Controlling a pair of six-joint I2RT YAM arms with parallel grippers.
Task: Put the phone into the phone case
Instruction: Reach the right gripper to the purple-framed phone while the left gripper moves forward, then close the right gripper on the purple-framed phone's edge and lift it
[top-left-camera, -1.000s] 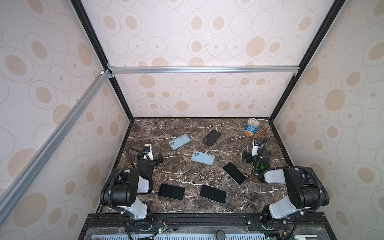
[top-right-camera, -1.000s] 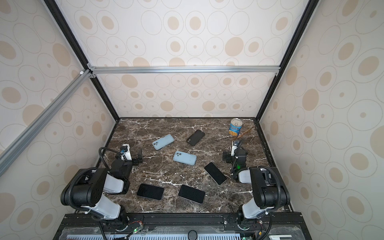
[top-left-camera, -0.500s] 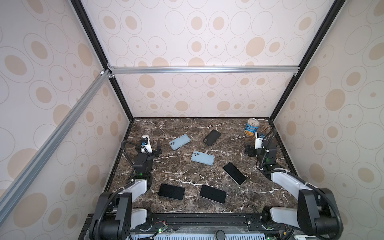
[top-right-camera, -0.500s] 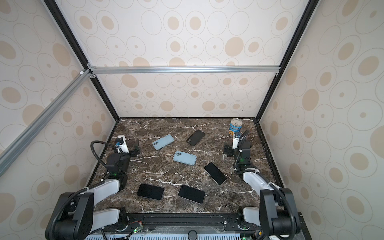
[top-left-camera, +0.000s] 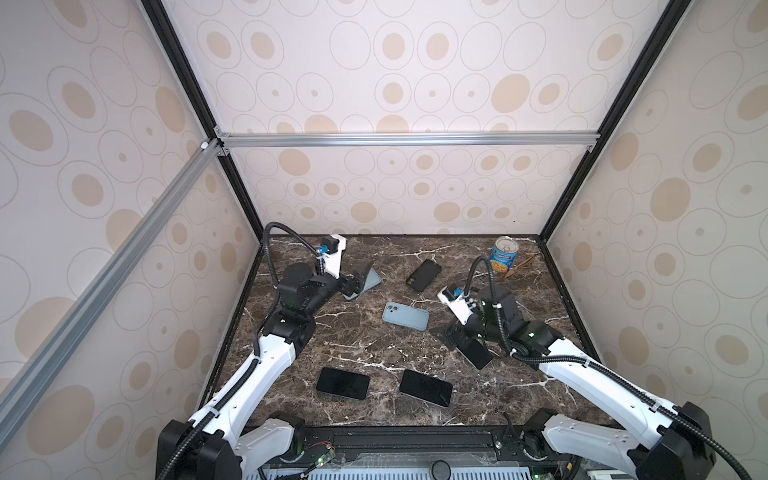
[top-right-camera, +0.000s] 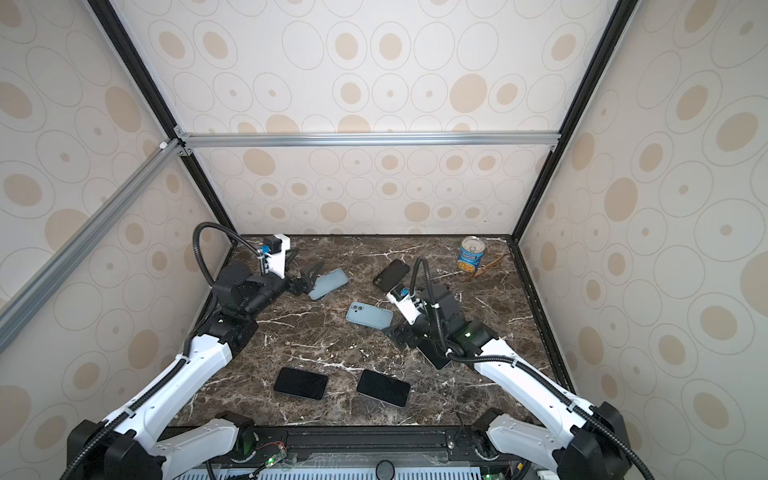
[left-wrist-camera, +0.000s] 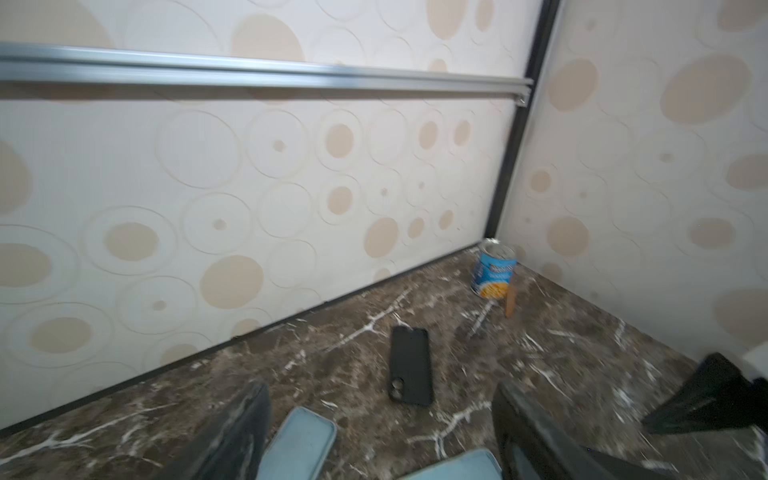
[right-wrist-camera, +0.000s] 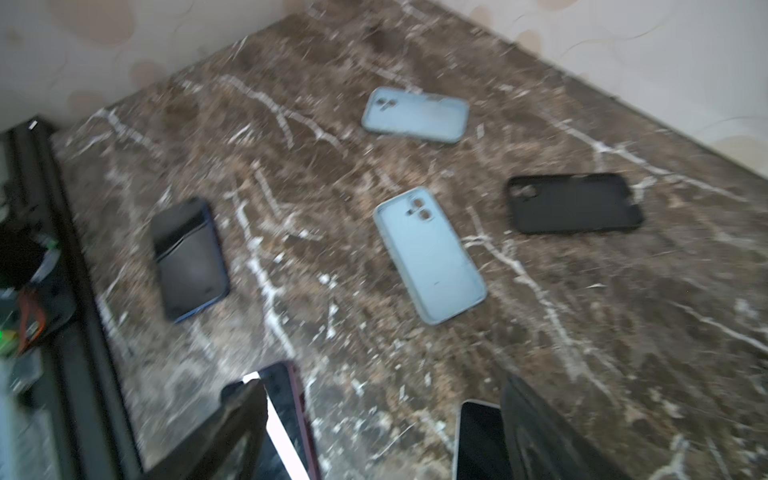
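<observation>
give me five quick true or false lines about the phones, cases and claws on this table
1. The can stands upright in the back right corner. True.
2. All three cases are black. False: there is one black case, plus a middle light blue case and a back light blue case.
3. The left claw and the right claw are both open. True.
4. The two front phones are stacked. False: the front left phone and the front right phone lie apart, side by side.
5. The left claw is at the black case. False: it is high above the table.
</observation>
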